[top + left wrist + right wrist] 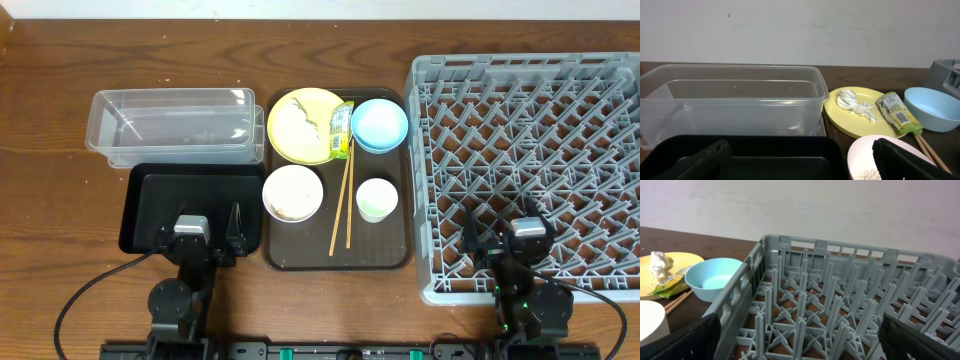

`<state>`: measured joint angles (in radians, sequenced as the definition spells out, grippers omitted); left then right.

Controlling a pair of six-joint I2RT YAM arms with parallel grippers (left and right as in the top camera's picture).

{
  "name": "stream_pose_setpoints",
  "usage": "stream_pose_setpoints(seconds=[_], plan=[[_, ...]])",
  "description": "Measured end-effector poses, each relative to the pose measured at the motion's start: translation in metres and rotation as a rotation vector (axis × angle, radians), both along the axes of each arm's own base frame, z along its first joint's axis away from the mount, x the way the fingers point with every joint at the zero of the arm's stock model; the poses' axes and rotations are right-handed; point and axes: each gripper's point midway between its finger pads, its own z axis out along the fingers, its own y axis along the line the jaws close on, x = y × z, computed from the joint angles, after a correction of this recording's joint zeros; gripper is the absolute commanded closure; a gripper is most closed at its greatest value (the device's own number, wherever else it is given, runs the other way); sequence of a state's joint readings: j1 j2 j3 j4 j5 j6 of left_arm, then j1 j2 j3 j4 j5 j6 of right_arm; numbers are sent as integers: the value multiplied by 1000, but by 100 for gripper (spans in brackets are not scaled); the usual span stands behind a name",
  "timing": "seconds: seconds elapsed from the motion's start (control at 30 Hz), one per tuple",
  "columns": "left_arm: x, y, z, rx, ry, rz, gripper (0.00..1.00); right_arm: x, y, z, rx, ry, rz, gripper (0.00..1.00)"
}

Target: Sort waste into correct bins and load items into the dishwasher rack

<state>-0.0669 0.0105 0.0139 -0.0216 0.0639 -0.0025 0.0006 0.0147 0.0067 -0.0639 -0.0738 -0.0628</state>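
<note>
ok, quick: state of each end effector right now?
Left end effector: open, empty, over the black tray.
Right end effector: open, empty, over the dishwasher rack.

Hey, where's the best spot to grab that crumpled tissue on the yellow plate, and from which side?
Pinch the crumpled tissue at its bunched end, the part farther from the snack wrapper, coming straight down from above. That lump stands up off the yellow plate, while the thin tail lies flat toward the wrapper, so it probably offers less to hold.
</note>
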Motion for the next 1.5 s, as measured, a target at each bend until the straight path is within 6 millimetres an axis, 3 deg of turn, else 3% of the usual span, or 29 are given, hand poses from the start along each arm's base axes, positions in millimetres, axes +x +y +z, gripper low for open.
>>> stream_pose_setpoints(seconds=[0.77,0.97,1.27,1.5], plan=[[2,0,-26,-21,138,5,7,0,-2,-1,7,6,-12,1],[-2,0,-39,-78,280,22,7,-1,-8,-1,56,88,-51,1],[9,-7,3,-99,507,9,7,13,-9,16,70,329,-74,1],[12,-20,16,-114,874,-30,7,32,-7,20,67,652,-76,1]])
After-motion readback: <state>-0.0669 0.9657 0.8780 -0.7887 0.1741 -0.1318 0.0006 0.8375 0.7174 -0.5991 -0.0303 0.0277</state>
